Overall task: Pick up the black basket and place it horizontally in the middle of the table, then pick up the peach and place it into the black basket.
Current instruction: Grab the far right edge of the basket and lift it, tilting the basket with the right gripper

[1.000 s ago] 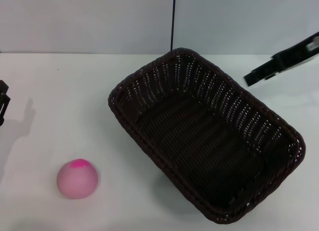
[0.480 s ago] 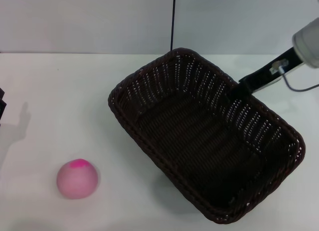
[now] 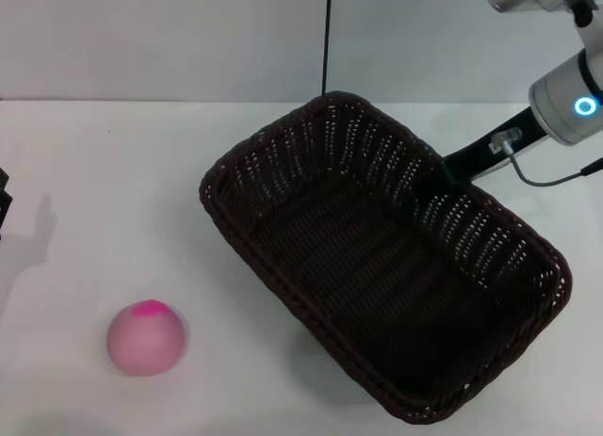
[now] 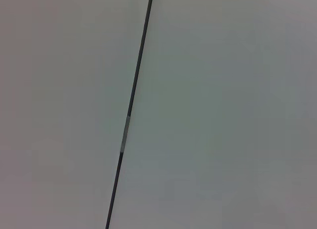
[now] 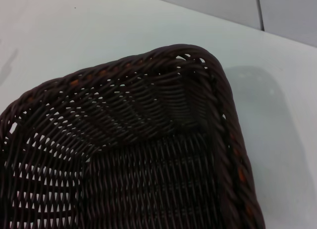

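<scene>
The black basket (image 3: pixel 265 142) lies at an angle on the white table (image 3: pixel 122 172), from the centre towards the near right, and it is empty. The peach (image 3: pixel 146 337) sits on the table at the near left, well apart from the basket. My right gripper (image 3: pixel 441 175) reaches in from the upper right and is down at the basket's far right rim. The right wrist view looks close onto a rounded corner of the basket (image 5: pixel 148 58) and its woven inside. My left gripper (image 3: pixel 3 205) is parked at the far left edge, only partly in view.
A grey wall with a dark vertical seam (image 3: pixel 327 40) stands behind the table, and the left wrist view shows only this wall. The right arm's cable (image 3: pixel 551 180) hangs above the table at the far right.
My right gripper has come down and to the left from above the far right side onto the basket's rim. The basket has shifted slightly to the left. The peach has not moved.
</scene>
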`<action>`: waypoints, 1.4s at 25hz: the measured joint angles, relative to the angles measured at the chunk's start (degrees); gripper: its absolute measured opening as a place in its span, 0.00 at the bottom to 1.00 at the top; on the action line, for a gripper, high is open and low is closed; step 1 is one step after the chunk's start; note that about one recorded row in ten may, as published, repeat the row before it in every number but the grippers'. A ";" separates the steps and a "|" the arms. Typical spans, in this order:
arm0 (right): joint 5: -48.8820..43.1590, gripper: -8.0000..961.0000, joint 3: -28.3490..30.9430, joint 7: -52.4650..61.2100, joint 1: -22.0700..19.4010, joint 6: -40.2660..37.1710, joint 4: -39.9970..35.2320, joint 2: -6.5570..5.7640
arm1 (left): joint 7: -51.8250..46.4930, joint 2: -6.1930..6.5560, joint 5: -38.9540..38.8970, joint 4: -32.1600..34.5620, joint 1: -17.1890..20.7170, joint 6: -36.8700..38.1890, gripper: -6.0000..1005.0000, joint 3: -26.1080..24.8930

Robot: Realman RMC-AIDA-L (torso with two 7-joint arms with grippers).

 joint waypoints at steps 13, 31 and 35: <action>0.04 0.31 -0.87 -0.40 0.21 0.06 -0.26 0.76 | -0.04 0.06 0.00 -0.17 -0.01 0.15 0.62 -0.95; -0.55 0.14 -1.55 -16.66 3.35 -13.17 -10.40 0.32 | -0.21 0.26 0.00 -0.75 5.29 -1.98 0.62 -1.40; -1.54 0.14 -3.32 -19.69 4.89 -14.40 -10.58 -0.18 | -0.20 0.26 0.00 -0.64 6.56 -3.64 0.62 -1.41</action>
